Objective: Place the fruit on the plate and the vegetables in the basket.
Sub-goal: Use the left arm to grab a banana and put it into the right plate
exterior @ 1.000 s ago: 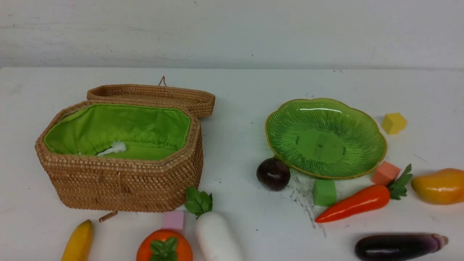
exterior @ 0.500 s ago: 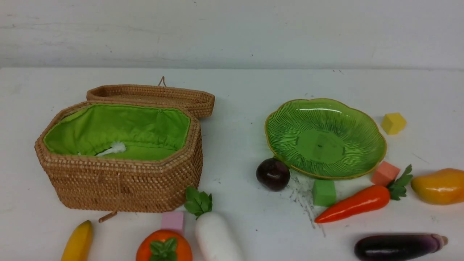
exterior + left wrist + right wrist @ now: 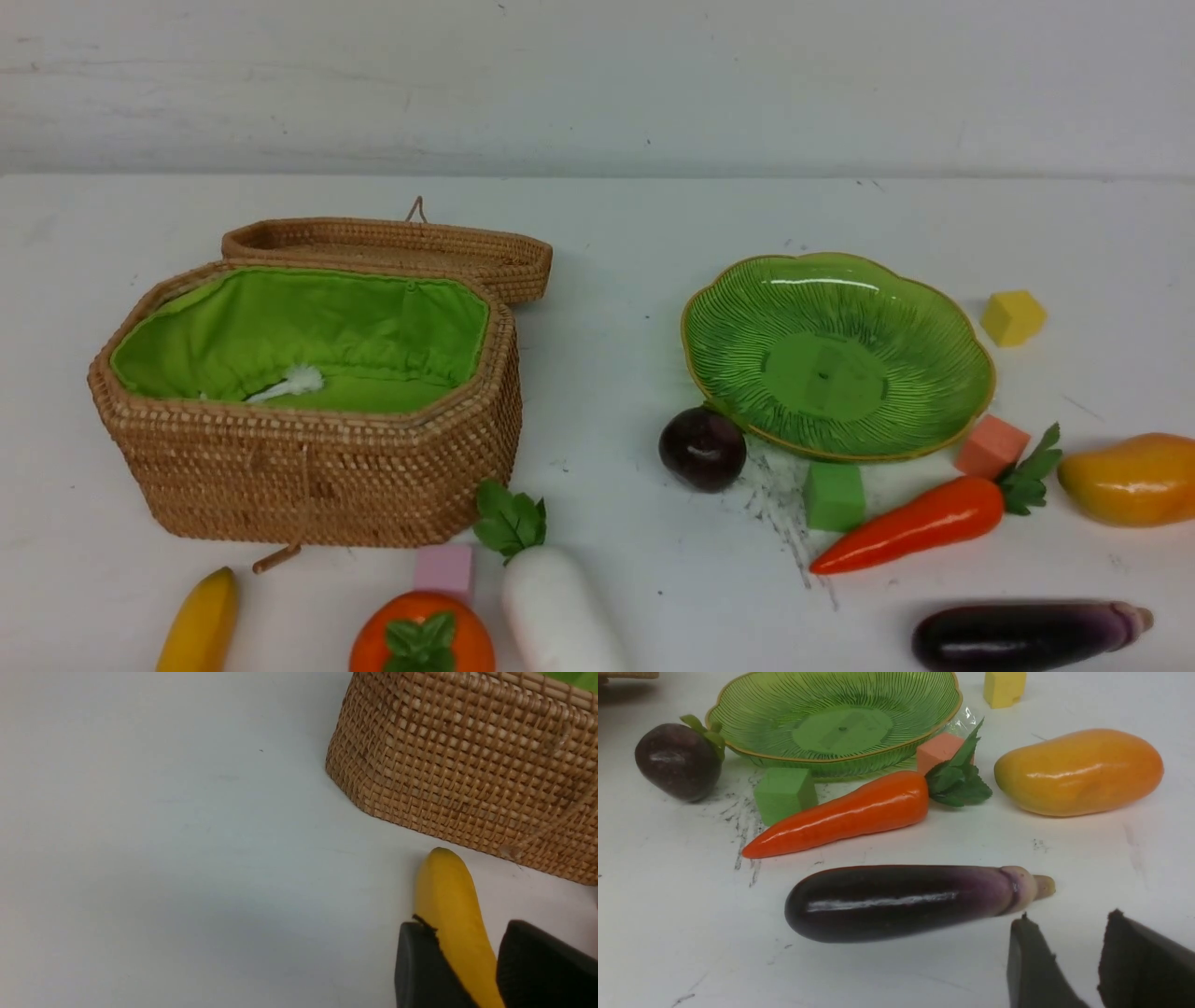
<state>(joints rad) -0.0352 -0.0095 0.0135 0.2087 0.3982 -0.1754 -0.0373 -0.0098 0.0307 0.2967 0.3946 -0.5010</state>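
Note:
The open wicker basket [image 3: 308, 467] stands on the left and the green plate [image 3: 840, 364] on the right, both holding no food. The banana [image 3: 201, 623], persimmon [image 3: 423, 644] and radish [image 3: 560, 607] lie at the near edge. The plum [image 3: 703, 449] touches the plate's rim. The carrot [image 3: 910, 525], mango [image 3: 1134, 479] and eggplant [image 3: 1022, 635] lie at the near right. My left gripper [image 3: 467, 926] is open, and the banana [image 3: 448, 896] shows through its gap. My right gripper [image 3: 1069, 919] is open with nothing in it, just short of the eggplant's [image 3: 901, 903] stem.
The basket's lid [image 3: 392, 247] lies flipped back behind it. Foam cubes are scattered about: yellow [image 3: 1013, 317], salmon [image 3: 991, 445] and green [image 3: 836, 496] round the plate, pink [image 3: 444, 569] by the radish. A white tassel [image 3: 289, 383] lies in the basket.

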